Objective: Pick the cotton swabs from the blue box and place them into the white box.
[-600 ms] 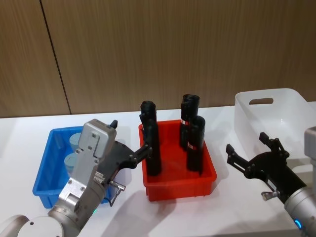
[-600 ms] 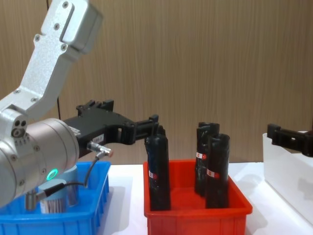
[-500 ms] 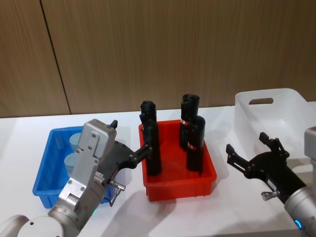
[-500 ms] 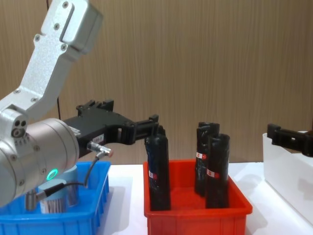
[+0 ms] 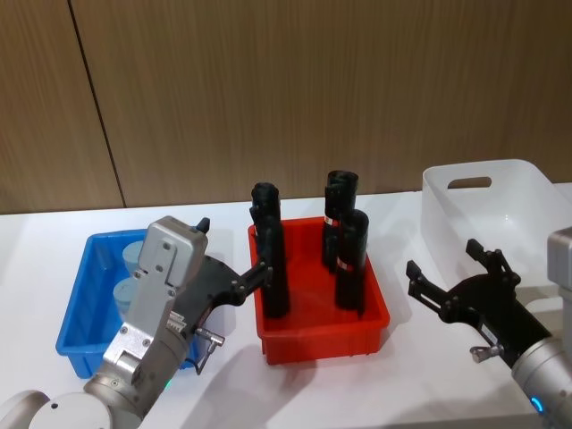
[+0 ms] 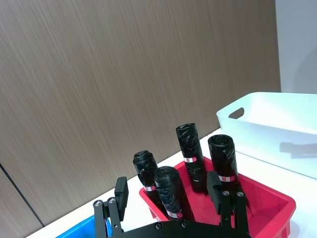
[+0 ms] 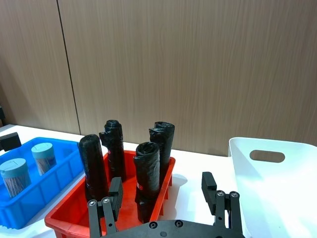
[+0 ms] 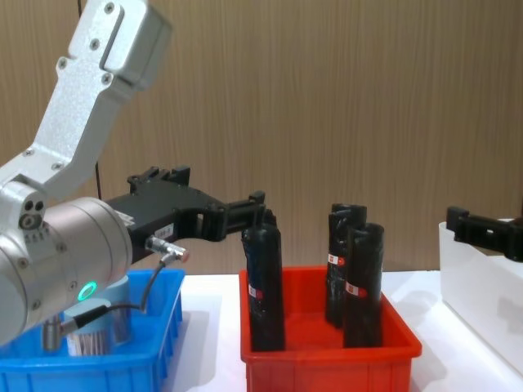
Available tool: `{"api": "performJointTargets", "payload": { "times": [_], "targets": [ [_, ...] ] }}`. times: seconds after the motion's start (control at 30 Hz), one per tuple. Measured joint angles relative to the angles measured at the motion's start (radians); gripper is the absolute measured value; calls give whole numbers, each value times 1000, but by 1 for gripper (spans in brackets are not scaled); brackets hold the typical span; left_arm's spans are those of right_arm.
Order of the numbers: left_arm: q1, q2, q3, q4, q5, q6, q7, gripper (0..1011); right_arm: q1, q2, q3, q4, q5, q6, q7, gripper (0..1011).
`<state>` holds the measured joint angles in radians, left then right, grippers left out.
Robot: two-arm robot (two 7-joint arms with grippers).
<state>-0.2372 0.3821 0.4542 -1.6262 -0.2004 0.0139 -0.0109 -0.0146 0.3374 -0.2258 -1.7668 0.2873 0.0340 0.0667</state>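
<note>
Two cotton swabs jars [image 5: 134, 256] [image 5: 125, 293] with pale lids stand in the blue box [image 5: 79, 315] at the table's left; the right wrist view shows them as well [image 7: 42, 157] [image 7: 12, 176]. My left gripper [image 5: 234, 250] hovers open beside the blue box, pointing at the red bin, with nothing between its fingers [image 6: 120, 191]. The right gripper [image 5: 447, 264] is open and holds nothing, in front of the white box [image 5: 527, 179] at the far right. In the chest view the left gripper [image 8: 216, 196] hangs above the blue box's [image 8: 122, 367] right edge.
A red bin [image 5: 322, 332] sits between the two boxes and holds several tall black wrapped rolls [image 5: 268, 259]. A wood-panel wall runs behind the white table [image 5: 402, 384]. The left arm's silver links [image 8: 90, 106] rise large at the chest view's left.
</note>
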Motion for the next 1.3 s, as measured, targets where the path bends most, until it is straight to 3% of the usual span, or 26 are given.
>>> {"api": "performJointTargets", "payload": {
  "times": [0.9,1.3],
  "targets": [
    [-2,-2,-1,1,0,-1,0,1004,0,0,0,0,0,0,0,1002],
    [-27,-18,-15,41,-5,-10,2,1004,0,0,0,0,0,0,0,1002]
  ]
}}
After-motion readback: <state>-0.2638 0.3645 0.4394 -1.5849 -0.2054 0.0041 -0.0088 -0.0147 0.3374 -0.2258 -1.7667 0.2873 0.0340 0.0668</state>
